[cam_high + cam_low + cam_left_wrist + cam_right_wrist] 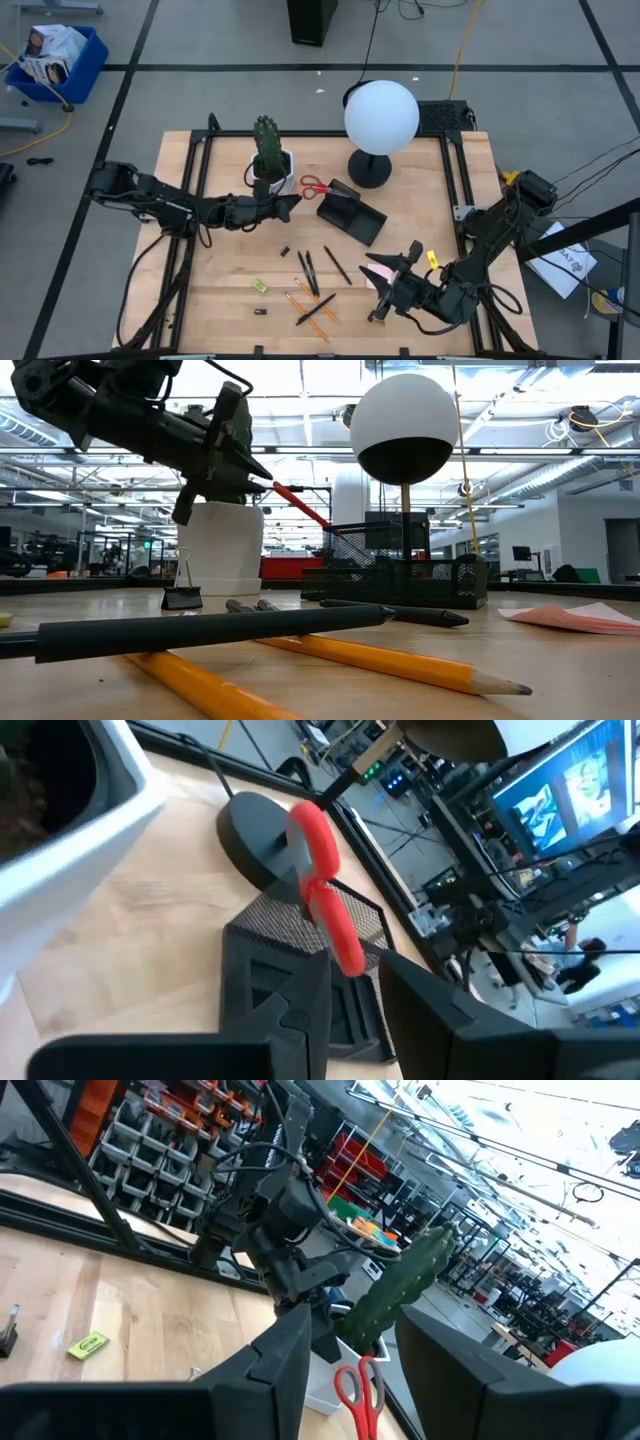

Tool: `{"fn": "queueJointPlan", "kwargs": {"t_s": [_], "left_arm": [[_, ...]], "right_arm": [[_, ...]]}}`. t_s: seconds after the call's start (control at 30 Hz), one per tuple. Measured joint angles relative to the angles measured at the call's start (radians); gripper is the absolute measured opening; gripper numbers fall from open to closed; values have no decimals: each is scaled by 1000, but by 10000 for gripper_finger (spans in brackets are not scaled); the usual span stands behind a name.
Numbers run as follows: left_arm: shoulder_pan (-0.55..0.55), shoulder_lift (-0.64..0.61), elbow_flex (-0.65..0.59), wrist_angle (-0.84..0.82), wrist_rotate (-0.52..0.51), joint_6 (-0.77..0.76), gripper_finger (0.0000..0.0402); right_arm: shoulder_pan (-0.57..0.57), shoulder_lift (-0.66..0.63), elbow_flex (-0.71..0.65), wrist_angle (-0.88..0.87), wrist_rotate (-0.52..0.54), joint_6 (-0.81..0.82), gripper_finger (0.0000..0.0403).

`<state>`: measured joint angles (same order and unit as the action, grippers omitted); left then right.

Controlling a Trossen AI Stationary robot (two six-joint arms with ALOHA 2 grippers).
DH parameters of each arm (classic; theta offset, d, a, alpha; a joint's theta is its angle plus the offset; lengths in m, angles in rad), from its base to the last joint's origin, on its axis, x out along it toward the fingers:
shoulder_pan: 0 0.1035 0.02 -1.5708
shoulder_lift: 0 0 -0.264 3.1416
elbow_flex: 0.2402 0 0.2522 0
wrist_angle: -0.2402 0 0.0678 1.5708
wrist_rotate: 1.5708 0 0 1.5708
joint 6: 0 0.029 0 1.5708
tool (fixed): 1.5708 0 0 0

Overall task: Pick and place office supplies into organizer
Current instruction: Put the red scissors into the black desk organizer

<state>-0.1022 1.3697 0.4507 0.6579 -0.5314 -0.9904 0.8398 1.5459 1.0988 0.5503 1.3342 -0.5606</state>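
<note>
My left gripper (290, 204) reaches in from the table's left, beside the cactus pot, and is part open and empty, near red-handled scissors (314, 185). The red handles (322, 885) stick out ahead of it, by the far-left corner of the black organizer (352, 218). My right gripper (395, 258) hovers open at the near right with nothing between its fingers, above a pink sticky-note pad (384, 270) lying flat on the table. Orange pencils and black pens (315, 285) lie loose on the wood. A black clip (181, 595) and a small yellow piece (259, 286) rest near them. My left gripper is near the handle end of the scissors. The fingers come in nearly level from the table's left, along the scissors. The scissors stand in the organizer, and their handles (300, 503) slant down toward it.
A white pot with a green cactus (268, 165) stands just behind the left gripper. A lamp with a white globe (380, 118) and a black base (369, 170) stands behind the organizer. A black frame runs along the table's edges.
</note>
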Motion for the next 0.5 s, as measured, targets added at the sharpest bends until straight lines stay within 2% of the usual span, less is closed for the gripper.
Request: {"fn": "queueJointPlan", "kwargs": {"t_s": [0.2,0.33,0.5], "left_arm": [[-101,0,0,43,-115,-17,93],[-173,23,0,50,-250,-9,93],[-205,114,41,41,-275,-35,93]], "right_arm": [[0,0,0,0,-3,2,144],[0,0,0,0,-4,2,144],[0,0,0,-1,-12,19,144]]}}
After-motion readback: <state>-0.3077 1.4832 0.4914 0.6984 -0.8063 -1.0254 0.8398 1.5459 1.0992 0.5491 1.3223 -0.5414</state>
